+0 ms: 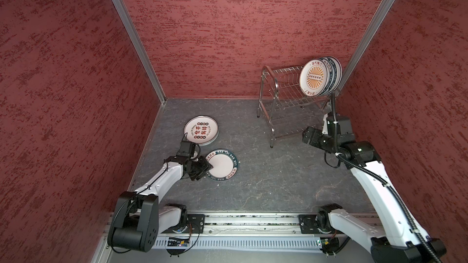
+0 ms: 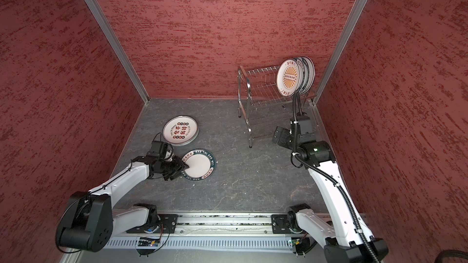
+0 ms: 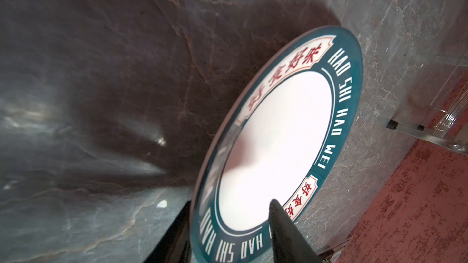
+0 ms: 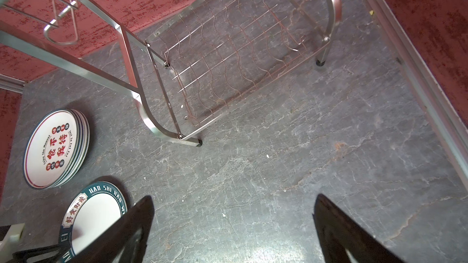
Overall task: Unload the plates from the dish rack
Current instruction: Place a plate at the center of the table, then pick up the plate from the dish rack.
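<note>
- The teal-rimmed plate (image 1: 222, 164) lies face up on the table (image 1: 266, 173), left of centre. It sits on the near side of the stack of plates (image 1: 201, 130) with red-black characters, just beside that stack and not touching it. I judge the unloaded plates are gathered on this left side to keep them clear of the rack.
- A few plates (image 1: 315, 78) stand on edge in the upper tier at the right end of the dish rack (image 1: 286, 84), the orange sunburst one in front. The slots hold them upright. The rack stands far right by the back wall, and its lower shelf is bare, so the task is well along but not done.
- My left gripper (image 1: 206, 170) straddles the teal plate's left rim, one finger over the face and one under the edge. The wrist view shows a gap wider than the rim, so the jaws look parted and not pinching. I cannot tell if that rim is fully down on the table.
- My left arm reaches low and forward, with the wrist tipped steeply down toward the table.
- My right gripper (image 4: 233, 213) is spread wide with nothing in it. It hangs above the table near the rack's front, below the standing plates, with the forearm raised toward them.
</note>
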